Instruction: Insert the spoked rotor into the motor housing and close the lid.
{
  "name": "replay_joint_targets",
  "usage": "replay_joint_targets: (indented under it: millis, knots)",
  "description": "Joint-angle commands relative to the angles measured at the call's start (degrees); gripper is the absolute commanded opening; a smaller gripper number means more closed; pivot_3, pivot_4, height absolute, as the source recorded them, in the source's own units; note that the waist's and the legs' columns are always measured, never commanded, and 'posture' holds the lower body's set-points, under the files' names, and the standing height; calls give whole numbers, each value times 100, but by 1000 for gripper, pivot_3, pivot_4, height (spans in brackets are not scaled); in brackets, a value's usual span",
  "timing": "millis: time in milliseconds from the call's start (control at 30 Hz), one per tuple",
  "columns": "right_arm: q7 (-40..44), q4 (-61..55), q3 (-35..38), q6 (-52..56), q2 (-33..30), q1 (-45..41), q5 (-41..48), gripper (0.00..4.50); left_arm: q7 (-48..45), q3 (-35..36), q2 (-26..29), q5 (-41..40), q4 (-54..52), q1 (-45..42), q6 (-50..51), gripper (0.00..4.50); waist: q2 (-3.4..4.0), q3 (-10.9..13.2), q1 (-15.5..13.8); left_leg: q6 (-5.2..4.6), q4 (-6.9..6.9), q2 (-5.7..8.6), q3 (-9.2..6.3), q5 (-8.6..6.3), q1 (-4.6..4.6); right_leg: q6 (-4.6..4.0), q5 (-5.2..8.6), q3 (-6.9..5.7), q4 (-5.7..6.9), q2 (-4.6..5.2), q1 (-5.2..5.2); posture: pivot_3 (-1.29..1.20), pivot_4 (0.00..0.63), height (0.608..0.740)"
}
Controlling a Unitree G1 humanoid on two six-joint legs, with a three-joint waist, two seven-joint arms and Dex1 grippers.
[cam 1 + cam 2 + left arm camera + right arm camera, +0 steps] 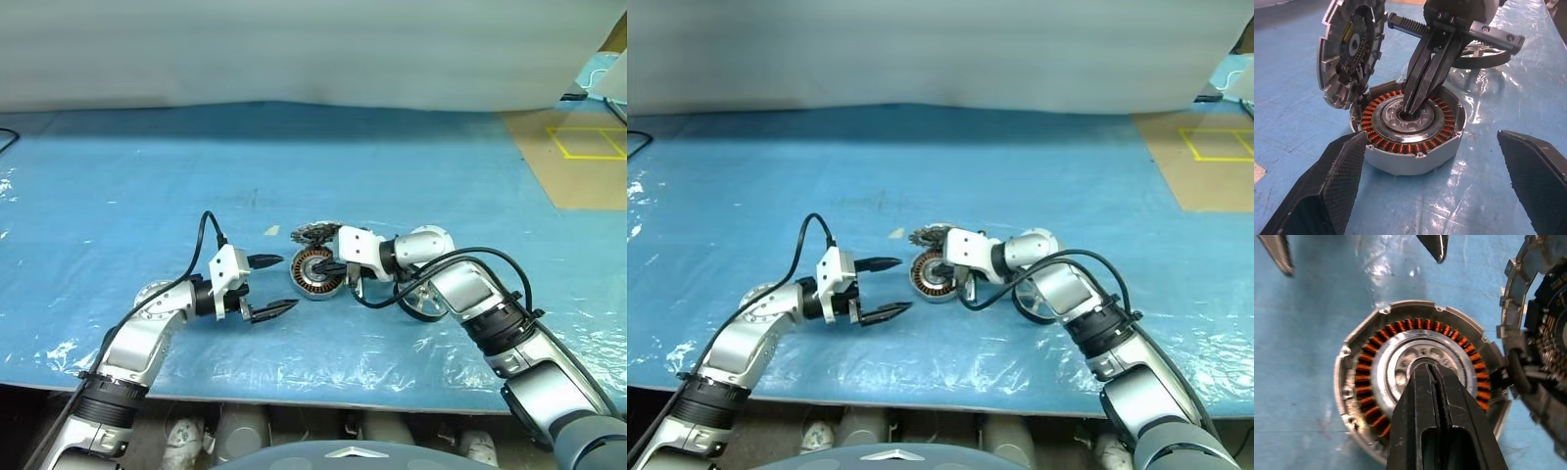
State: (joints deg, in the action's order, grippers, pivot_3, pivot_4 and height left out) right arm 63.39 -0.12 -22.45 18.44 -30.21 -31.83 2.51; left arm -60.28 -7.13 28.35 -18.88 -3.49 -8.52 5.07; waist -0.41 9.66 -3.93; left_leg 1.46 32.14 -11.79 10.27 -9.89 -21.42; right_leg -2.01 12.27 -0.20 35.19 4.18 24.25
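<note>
Pinning the motor housing (1410,132) to the bench (392,166), we press our clenched right gripper (1413,105) into its hub; the lid (1349,49) leans open, the spoked rotor (1484,51) waits behind (left gripper (274,286) released).

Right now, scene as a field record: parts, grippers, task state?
housing: motor housing on blue sheet, open, copper windings exposed
lid: lid upright on edge against the housing rim, circuit-board side facing it
rotor: spoked rotor on the sheet behind the right gripper, not inserted
right gripper: right gripper shut, tips in housing centre hole
left gripper: left gripper open, beside the housing, empty
</note>
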Motion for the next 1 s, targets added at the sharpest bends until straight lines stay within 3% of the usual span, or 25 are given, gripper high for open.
replay_joint_targets:
  millis: [33, 200, 367, 533, 633, 967, 1000]
  knots:
    - [275, -903, 720, 1060, -246, -32, 951, 43, -80, 14, -16, -156, -163, -105, 42, 4500, 1, 0, -2, 0, 0, 0, 0, 0, -3, 0, 0, 0, 0, -1, 3, 0, 150, 740]
    - [528, -1919, 1366, 2171, -1187, 376, 1663, 43, -46, 66, -65, -541, -658, -236, 521, 4500, 1, 2, -39, 0, -4, -1, 0, 0, -4, 0, 0, -5, -8, -1, 0, 0, 150, 740]
    - [444, -2176, 1730, 2074, -1946, 931, 1640, 43, -87, -9, 73, -838, -1306, -261, 1058, 4500, 2, 2, -50, 0, -4, 0, -1, 0, -3, 1, 0, -3, -13, 1, -2, 0, 150, 740]
    - [102, -2206, 1809, 1631, -2284, 1432, 1276, 43, -199, -277, 122, -1139, -1770, -419, 1652, 4500, 3, 3, -22, 0, -6, 0, 0, 0, 0, 2, 1, -2, -14, 0, -2, 0, 150, 740]
    - [27, -2242, 1771, 1491, -2386, 1642, 1179, 909, -203, -536, 109, -959, -1664, -547, 1737, 4500, 3, 3, -20, 0, -7, 1, 0, 0, -1, 3, 2, -2, -19, 0, -2, 0, 150, 740]
    - [207, -2580, 1978, 1831, -2848, 1900, 1443, 4423, -350, -907, -154, -587, -1222, -693, 1214, 4500, 6, 4, -21, -1, -8, 2, -4, 0, -5, 4, 1, -3, -24, 0, -3, 0, 150, 740]
    - [221, -2624, 2012, 1865, -2930, 1965, 1470, 4474, -342, -892, -156, -596, -1234, -673, 1212, 4500, 6, 4, -25, -1, -9, 1, -4, 0, -5, 4, 1, -5, -25, 0, -3, 0, 150, 740]
